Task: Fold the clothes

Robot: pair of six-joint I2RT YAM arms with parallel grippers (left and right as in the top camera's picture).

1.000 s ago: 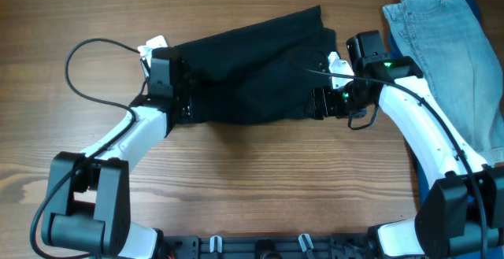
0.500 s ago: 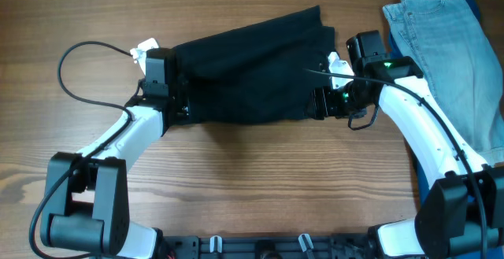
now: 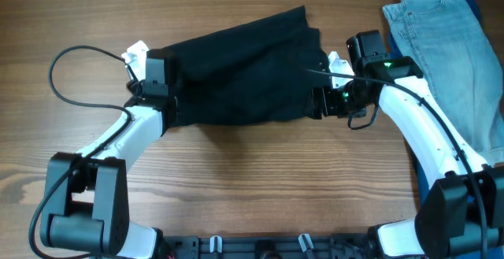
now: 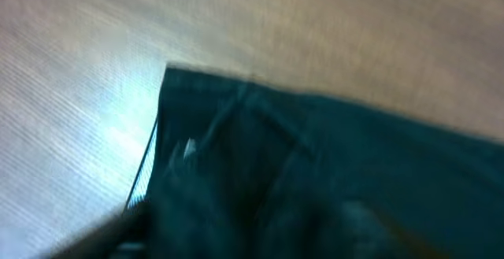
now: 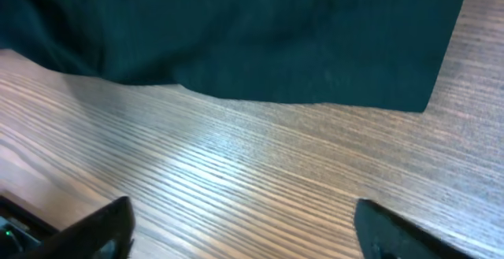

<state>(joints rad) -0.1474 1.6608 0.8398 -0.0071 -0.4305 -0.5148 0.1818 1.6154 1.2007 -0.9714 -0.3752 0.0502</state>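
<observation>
Black garment: a large plain piece of soft matte black fabric (image 3: 236,70) lies bunched and slanted across the middle of the pale wooden desk (image 3: 252,188). It sits between my two arms and is not yet a neat fold.
Right claw: my right claw (image 5: 244,216) stands wide open with only bare wood between its fingers. It holds nothing, and the garment's edge lies just ahead.
Left claw: my left claw (image 3: 167,100) sits at the garment's left edge. My wrist view is blurred, so I cannot tell whether it grips.
Risk, cloth: if I pinch only one layer, I judge the soft fabric may slump or fall open.
Risk, neighbour: light blue denim jeans (image 3: 441,38) lie near my right arm, and a wide swing could drag them.
</observation>
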